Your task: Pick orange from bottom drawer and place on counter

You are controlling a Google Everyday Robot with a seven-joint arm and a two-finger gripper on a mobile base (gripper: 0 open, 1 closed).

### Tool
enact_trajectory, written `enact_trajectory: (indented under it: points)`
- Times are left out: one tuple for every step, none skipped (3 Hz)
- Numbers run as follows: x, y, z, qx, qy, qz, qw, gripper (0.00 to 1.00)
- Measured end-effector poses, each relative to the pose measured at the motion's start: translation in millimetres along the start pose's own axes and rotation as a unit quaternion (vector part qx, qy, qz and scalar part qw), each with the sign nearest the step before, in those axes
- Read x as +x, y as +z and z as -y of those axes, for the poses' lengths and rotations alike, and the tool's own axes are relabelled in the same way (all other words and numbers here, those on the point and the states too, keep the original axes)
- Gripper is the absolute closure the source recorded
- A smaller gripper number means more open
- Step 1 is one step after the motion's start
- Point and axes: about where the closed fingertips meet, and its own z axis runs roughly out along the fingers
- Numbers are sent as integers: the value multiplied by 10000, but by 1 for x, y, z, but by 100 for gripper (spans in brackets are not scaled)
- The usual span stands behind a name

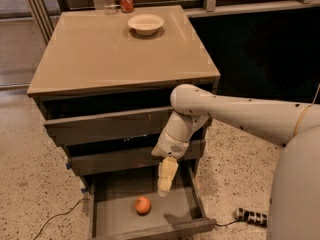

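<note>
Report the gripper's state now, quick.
Gripper: open or shut cannot be told. It hangs over the bottom drawer, up and right of the orange, which lies unheld on the drawer floor.

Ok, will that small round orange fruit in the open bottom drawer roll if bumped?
Probably yes: the small round orange fruit sits loose on the flat floor of the grey bottom drawer, touching no wall, so a nudge would likely send it rolling. Its skin looks smooth, so it may slip. The gripper hangs above the drawer, off to its side.
</note>
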Motion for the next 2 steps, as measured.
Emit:
enact_trajectory:
  points:
    - [0,0,0,0,0,0,10000,4]
    - [0,0,0,-1,0,0,10000,27]
